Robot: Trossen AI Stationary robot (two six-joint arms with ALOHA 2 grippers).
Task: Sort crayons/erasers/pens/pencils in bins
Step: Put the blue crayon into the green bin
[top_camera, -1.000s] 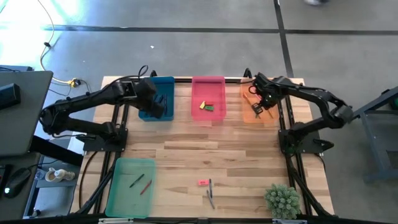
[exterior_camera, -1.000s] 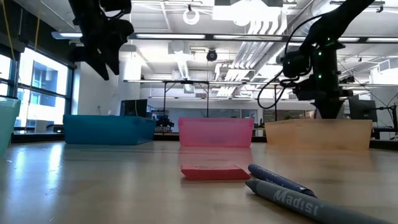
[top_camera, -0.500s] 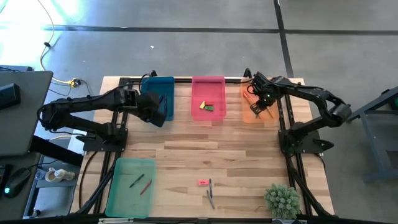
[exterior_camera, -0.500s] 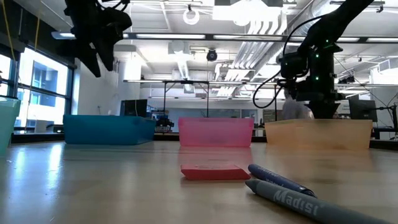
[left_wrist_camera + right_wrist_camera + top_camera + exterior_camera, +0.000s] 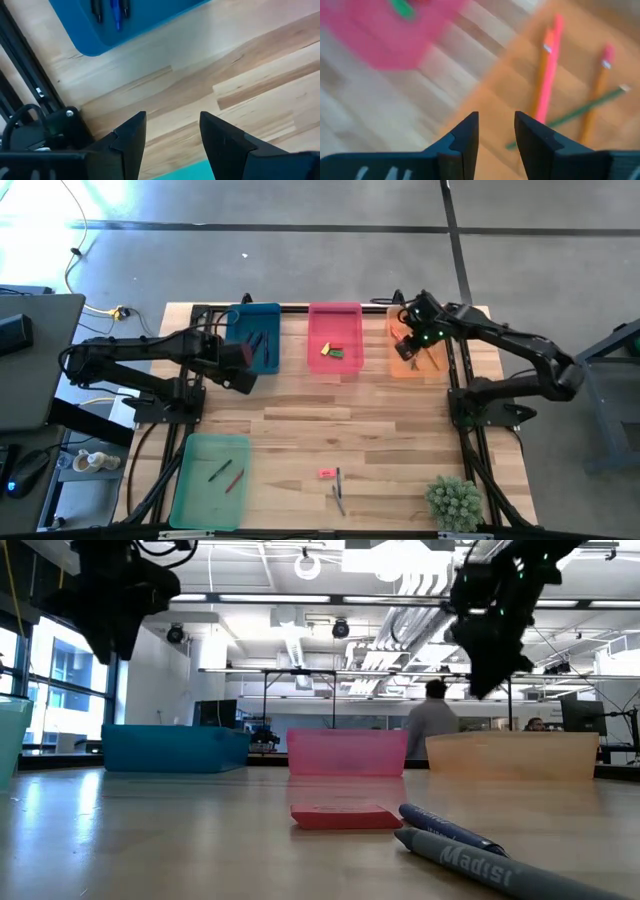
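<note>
My left gripper (image 5: 240, 367) hangs open over bare wood just off the near-left corner of the blue bin (image 5: 255, 330), which holds pens (image 5: 111, 9). My right gripper (image 5: 496, 130) is open and empty, raised above the near part of the orange bin (image 5: 412, 350), where several pencils (image 5: 547, 75) lie flat. The pink bin (image 5: 335, 335) holds a yellow and a green eraser (image 5: 333, 351). The light green bin (image 5: 210, 480) holds crayons (image 5: 228, 476). A pink eraser (image 5: 327, 473) and two crayons (image 5: 340, 492) lie on the table near its front edge.
A small green plant (image 5: 455, 502) stands at the near right corner. Dark frame rails (image 5: 460, 430) run along both table sides. Bare wood (image 5: 340, 415) lies between the far bins and the loose items. A person (image 5: 430, 725) stands in the room beyond the table.
My right gripper has risen out of the orange bin, well clear of its rim. My left gripper has swung from above the blue bin toward the table's near edge and a little left, turning as it went, and now hangs over the wood.
</note>
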